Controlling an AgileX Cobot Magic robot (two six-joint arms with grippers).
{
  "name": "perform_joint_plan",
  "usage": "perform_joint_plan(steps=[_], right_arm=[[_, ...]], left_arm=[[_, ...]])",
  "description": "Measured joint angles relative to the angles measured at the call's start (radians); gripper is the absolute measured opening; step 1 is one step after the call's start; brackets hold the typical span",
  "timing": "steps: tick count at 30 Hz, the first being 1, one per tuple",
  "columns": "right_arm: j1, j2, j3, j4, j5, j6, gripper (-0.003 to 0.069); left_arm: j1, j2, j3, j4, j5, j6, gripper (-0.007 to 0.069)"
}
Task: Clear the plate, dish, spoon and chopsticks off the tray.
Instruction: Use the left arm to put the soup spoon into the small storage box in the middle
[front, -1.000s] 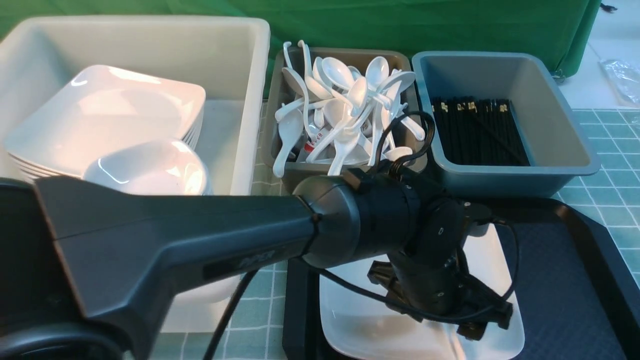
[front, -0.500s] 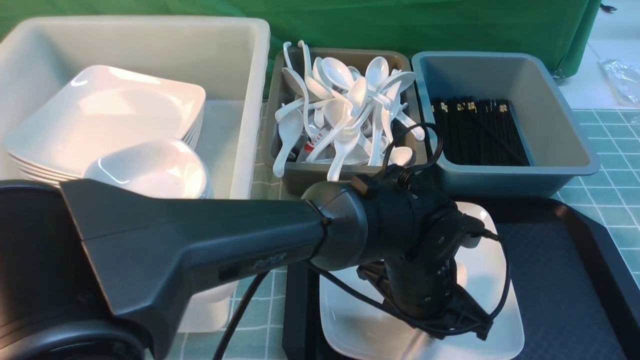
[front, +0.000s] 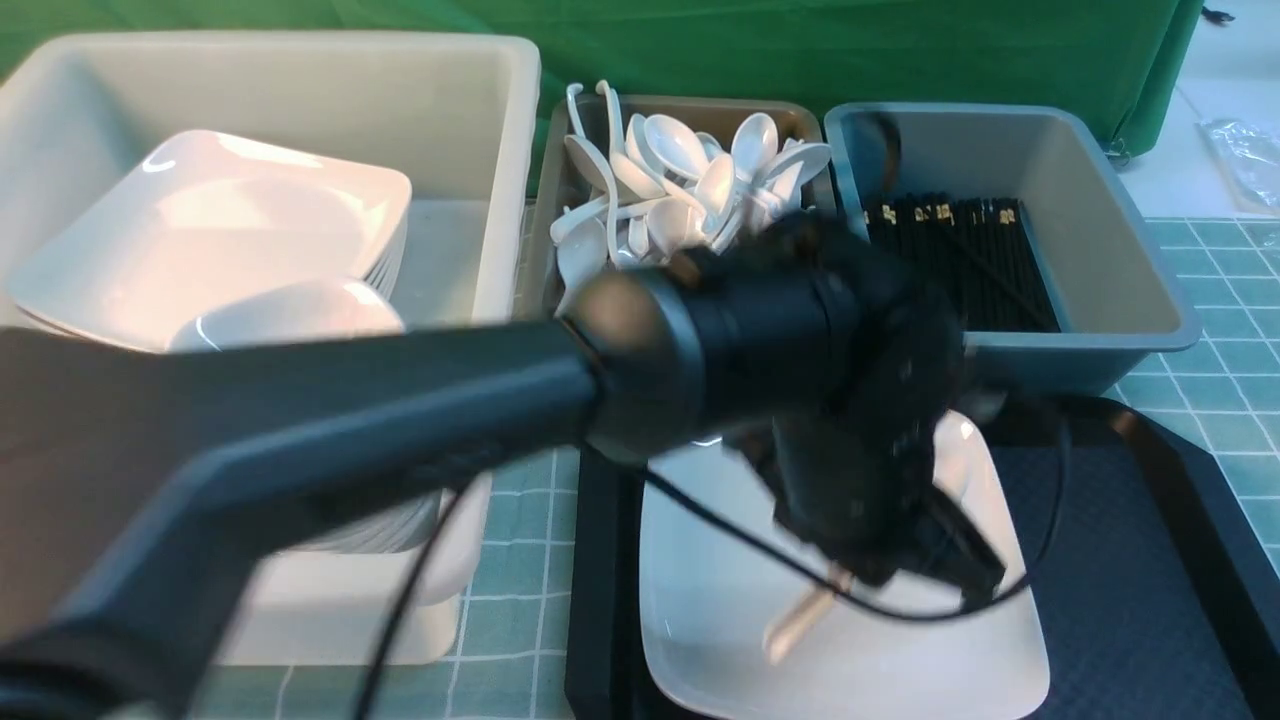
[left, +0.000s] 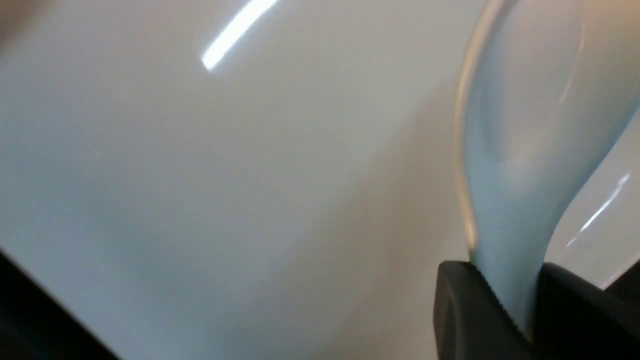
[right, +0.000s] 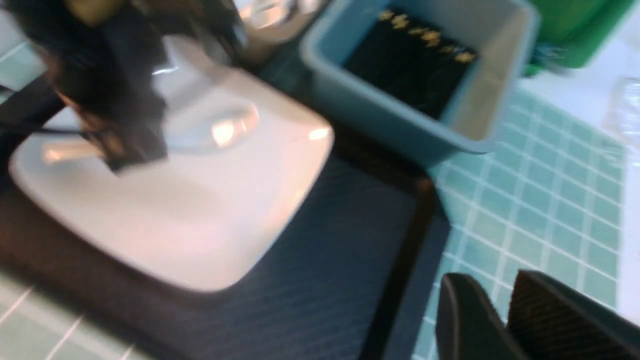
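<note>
My left gripper (front: 855, 585) is shut on the white spoon (front: 800, 622) and holds it by the handle a little above the plate (front: 900, 670). In the left wrist view the jaws (left: 530, 320) clamp the spoon's handle, its bowl (left: 525, 125) pointing away over the plate (left: 225, 175). The plate lies on the left part of the black tray (front: 1130, 570). The right wrist view shows the spoon's blurred bowl over the plate (right: 200, 215). My right gripper (right: 505, 310) is part open and empty beside the tray's edge. No chopsticks show on the tray.
A big white tub (front: 480, 130) at the back left holds stacked plates and dishes. A grey tub (front: 560, 230) is full of white spoons. A grey-blue tub (front: 1130, 270) holds several black chopsticks. My left arm (front: 400, 430) crosses the front view.
My left arm has risen and swung a little, blurred by motion. The spoon has come up off the plate in its gripper and now sticks out below it.
</note>
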Motion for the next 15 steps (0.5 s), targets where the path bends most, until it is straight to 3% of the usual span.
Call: perform_joint_plan(steps=[5, 8, 15], right_arm=[[0.0, 0.0, 0.0, -0.028, -0.002, 0.045, 0.0178], [0.0, 0.0, 0.0, -0.029, -0.002, 0.065, 0.0178], [0.0, 0.0, 0.0, -0.03, -0.003, 0.098, 0.0183]], left_arm=[[0.058, -0.066, -0.08, 0.098, -0.065, 0.019, 0.0118], [0.161, -0.059, -0.154, 0.098, -0.171, 0.046, 0.0118], [0.422, 0.08, -0.327, -0.067, -0.318, 0.19, 0.0118]])
